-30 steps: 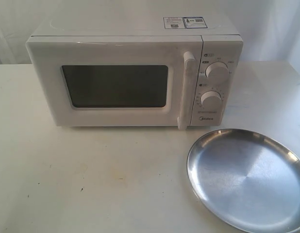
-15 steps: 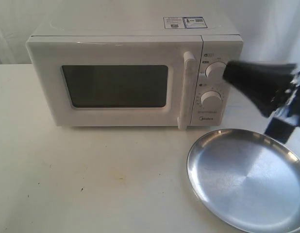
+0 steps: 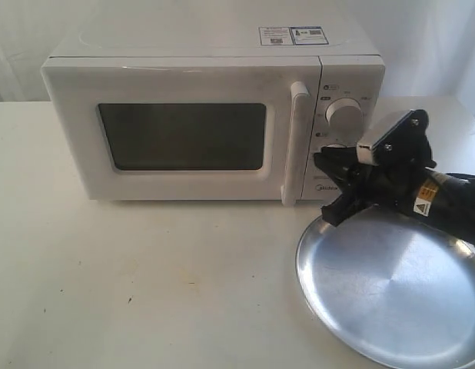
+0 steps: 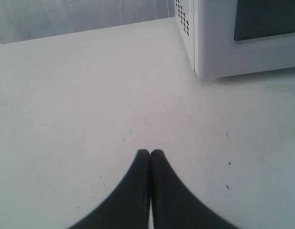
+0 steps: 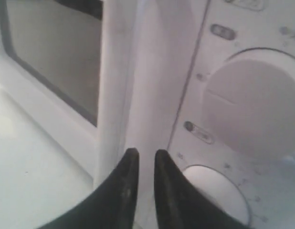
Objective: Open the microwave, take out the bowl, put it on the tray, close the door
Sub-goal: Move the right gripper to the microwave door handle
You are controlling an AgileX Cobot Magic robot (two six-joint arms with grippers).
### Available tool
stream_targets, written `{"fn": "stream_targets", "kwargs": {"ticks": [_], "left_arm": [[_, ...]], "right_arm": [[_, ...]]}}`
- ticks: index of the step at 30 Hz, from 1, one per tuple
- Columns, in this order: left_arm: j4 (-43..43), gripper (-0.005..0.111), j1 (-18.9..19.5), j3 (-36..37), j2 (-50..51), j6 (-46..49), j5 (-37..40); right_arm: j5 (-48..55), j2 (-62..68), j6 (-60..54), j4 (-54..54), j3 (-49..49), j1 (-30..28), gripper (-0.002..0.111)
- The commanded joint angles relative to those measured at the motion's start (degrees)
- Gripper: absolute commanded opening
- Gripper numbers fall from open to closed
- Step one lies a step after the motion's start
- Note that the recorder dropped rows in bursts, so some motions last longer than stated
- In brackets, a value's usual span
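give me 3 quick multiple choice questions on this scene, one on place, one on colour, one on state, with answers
1. Where at the microwave is the right end effector?
A by the door handle
B on its top
C behind it

2. What colour is the tray?
A red
B silver
C black

3. The door is:
A wide open
B missing
C shut

Answers:
1 A: the wrist view shows its tips right at the handle.
2 B: it is shiny bare steel.
3 C: the door lies flush with the front.
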Motion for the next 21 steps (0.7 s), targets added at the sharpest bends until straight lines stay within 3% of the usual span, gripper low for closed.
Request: {"fn": "stream_targets", "kwargs": {"ticks": [1, 3, 15, 21], "left_arm": [[-0.21, 0.0, -0.05, 0.19, -0.12, -0.33, -0.07], [-0.21, 0.0, -0.05, 0.19, -0.12, -0.33, -0.07], [-0.21, 0.0, -0.05, 0.19, -0.12, -0.33, -0.07], [-0.21, 0.0, -0.05, 0.19, -0.12, -0.33, -0.07]], "right_arm": [[0.4, 1.4, 5.35, -10.6, -3.08, 0.97, 0.036], [0.15, 1.4, 5.35, -10.77, -3.08, 1.06, 0.041], [3.37, 1.4, 5.35, -8.83, -6.78, 1.06, 0.04], [4.64, 1.53, 14.2, -15.58, -10.03, 1.1, 0.034]]}}
